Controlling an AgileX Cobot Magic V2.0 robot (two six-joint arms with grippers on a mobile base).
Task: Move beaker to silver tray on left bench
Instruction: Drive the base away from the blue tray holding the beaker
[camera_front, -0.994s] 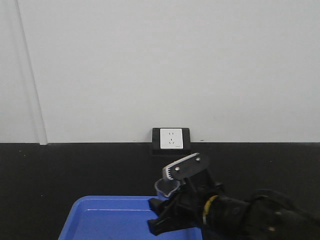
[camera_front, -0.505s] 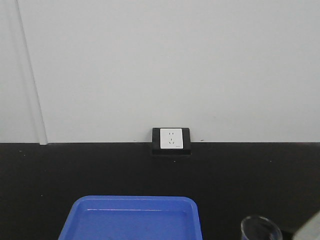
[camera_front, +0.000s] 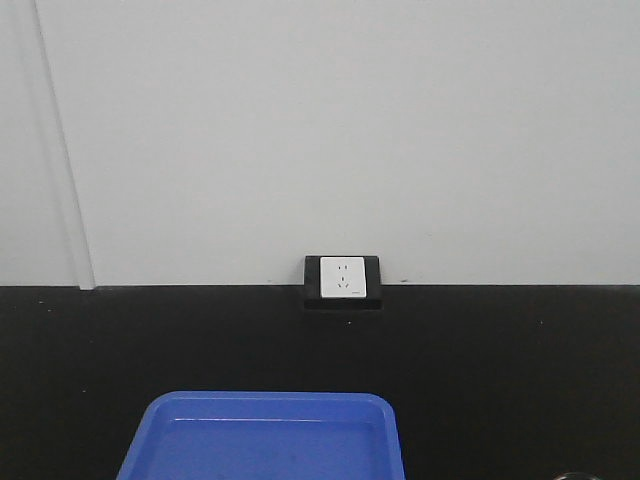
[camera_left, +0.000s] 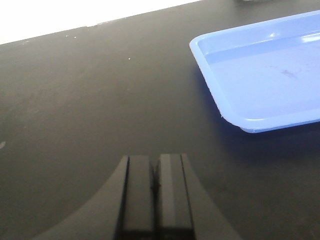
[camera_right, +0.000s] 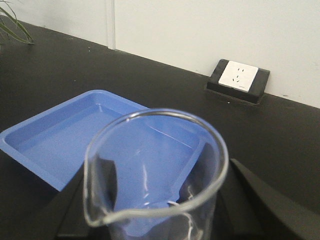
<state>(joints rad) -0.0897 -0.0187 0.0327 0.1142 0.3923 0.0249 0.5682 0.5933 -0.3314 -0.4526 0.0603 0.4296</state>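
The beaker (camera_right: 150, 150) is small, clear glass with a round rim and a little pour spout. It fills the right wrist view, and my right gripper (camera_right: 155, 200) is shut on it, one dark finger on each side of its wall. Only a sliver of its rim (camera_front: 575, 476) shows at the front view's bottom right edge. My left gripper (camera_left: 155, 167) is shut on nothing, low over the black bench to the left of a blue tray. The silver tray is out of view.
A blue plastic tray (camera_front: 270, 440) lies on the black bench (camera_left: 75, 100), also shown as the blue tray (camera_left: 265, 65) and the blue tray (camera_right: 55, 135). A white wall socket (camera_front: 342, 278) sits at the wall's foot. Plant leaves (camera_right: 12, 27) reach in far left.
My right gripper carried the beaker from over the blue tray's right end to the right and upward. It has nearly left the front view.
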